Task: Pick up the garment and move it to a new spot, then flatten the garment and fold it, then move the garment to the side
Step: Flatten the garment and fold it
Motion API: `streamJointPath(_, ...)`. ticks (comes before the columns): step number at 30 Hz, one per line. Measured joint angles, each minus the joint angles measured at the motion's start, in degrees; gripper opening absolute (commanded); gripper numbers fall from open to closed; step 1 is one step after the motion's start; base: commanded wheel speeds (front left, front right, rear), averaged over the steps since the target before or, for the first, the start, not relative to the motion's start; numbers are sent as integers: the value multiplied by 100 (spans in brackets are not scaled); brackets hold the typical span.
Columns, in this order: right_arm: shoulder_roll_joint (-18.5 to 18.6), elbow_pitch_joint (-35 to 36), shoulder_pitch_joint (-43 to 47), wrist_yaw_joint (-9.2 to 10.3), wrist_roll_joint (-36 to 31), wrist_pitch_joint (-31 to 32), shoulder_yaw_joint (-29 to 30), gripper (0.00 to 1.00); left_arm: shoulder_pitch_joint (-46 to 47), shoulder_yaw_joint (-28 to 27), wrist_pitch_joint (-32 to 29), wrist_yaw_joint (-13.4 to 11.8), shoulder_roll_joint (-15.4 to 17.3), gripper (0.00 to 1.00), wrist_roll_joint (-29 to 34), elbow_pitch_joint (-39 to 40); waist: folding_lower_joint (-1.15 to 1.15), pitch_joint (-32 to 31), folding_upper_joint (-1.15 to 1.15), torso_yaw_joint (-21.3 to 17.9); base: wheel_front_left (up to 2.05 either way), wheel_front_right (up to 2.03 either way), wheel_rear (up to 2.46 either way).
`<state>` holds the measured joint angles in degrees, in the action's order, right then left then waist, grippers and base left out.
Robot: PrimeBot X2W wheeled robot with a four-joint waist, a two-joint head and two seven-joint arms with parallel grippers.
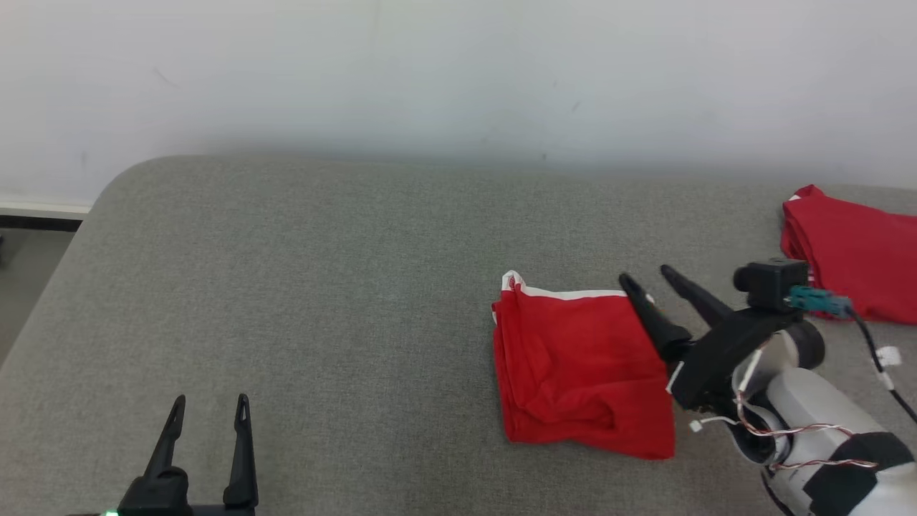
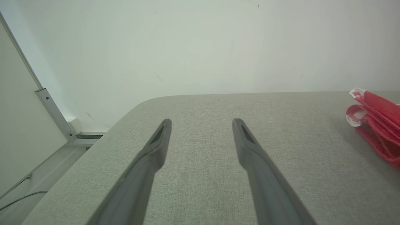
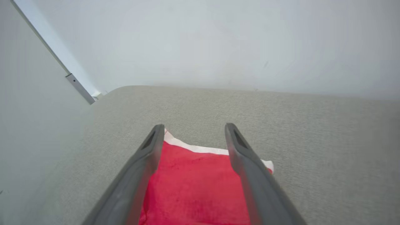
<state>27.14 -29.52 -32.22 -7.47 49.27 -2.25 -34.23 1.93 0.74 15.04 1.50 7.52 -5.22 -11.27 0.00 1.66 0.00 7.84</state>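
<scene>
Left gripper (image 1: 211, 398), at 7 o'clock, stands spread and empty. The folded red garment (image 1: 573, 365) lies at 4 o'clock on the grey surface (image 1: 322, 287), with the right gripper (image 1: 644, 274) spread over its 3 o'clock edge. The cloth looks soft, light and floppy, so pinch all stacked layers at that edge.

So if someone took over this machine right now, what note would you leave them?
Left jaws: open, empty, low on the left over the grey padded table.
Right jaws: open, holding nothing, poised over the right edge of the folded red garment with white trim.
Garment lies right of centre; a second red cloth sits at the far right edge.
Done: folding. Left: possibly shifting it aside; otherwise nothing.
</scene>
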Motion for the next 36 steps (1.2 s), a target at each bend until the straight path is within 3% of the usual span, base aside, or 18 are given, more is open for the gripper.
streamJointPath(8,159,166,483,0,-301,-530,871,100,-82,-97,1,-49,47,100,-23,91,0,12,0,-232,0,0,0)
streamJointPath(15,-74,308,1045,0,-666,-670,1472,100,-81,-77,1,-49,60,100,-26,96,0,-2,0,-338,0,0,0)
streamJointPath(16,-118,318,1126,0,-744,-740,1590,80,-82,-71,1,-51,62,100,-18,93,0,-20,0,-341,0,0,0)
streamJointPath(18,-210,337,1311,0,-912,-867,1838,20,-90,-67,1,-51,68,100,-5,93,0,-64,0,-350,0,0,0)
streamJointPath(19,-272,361,1408,0,-979,-920,1952,1,-107,-68,1,-52,77,100,-5,94,0,-88,0,-356,0,0,0)
streamJointPath(20,-338,398,1506,0,-1046,-972,2071,0,-132,-74,1,-58,89,100,-5,97,0,-113,0,-366,0,0,0)
streamJointPath(26,-633,869,2030,0,-1863,-1200,2692,0,-270,-124,1,-130,124,100,8,177,0,-263,0,-442,0,0,0)
streamJointPath(27,-721,971,2135,0,-1958,-1216,2825,20,-313,-135,1,-151,129,100,8,183,0,-284,0,-456,0,0,0)
streamJointPath(28,-811,1101,2244,0,-2090,-1228,2915,100,-344,-153,1,-152,136,100,7,189,0,-307,0,-469,0,0,0)
streamJointPath(36,-1365,2111,3069,0,-3222,-1273,3405,100,-659,-215,1,-263,137,100,-2,346,-1,-458,-1,-619,0,0,0)
